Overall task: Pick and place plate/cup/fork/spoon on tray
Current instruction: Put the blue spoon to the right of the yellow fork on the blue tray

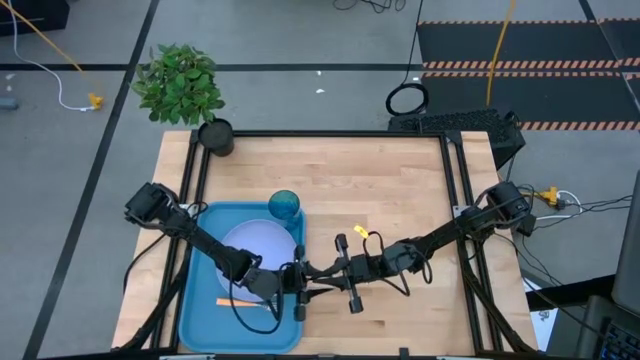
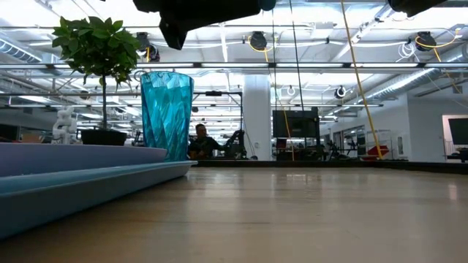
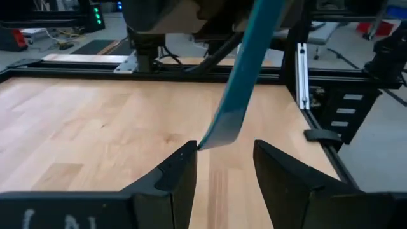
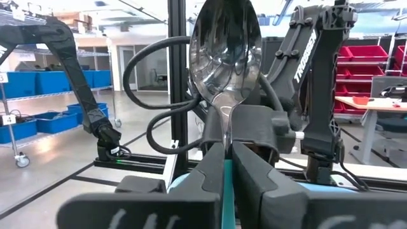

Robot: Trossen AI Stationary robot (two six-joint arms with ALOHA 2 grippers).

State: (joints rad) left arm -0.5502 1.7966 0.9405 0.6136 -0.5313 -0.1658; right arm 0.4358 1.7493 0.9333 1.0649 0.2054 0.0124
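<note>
Right up close, the right gripper is clenched tight on the spoon, shiny bowl standing upright above the pinched fingers. From the other wrist, the spoon's light blue handle slants down between the left gripper's two fingers, which stand apart on either side of it, jaws released and not pressing it. From above, both grippers meet nose to nose at the tray's right rim, left gripper over the tray, right gripper over bare table. Just beside them the fork lies flat on the tray, orange handle showing. Farther back, the plate sits in the tray, and the cup stands upright at its far edge. Beyond, a potted plant at the table's far left corner. Way off in the room, a person sits.
</note>
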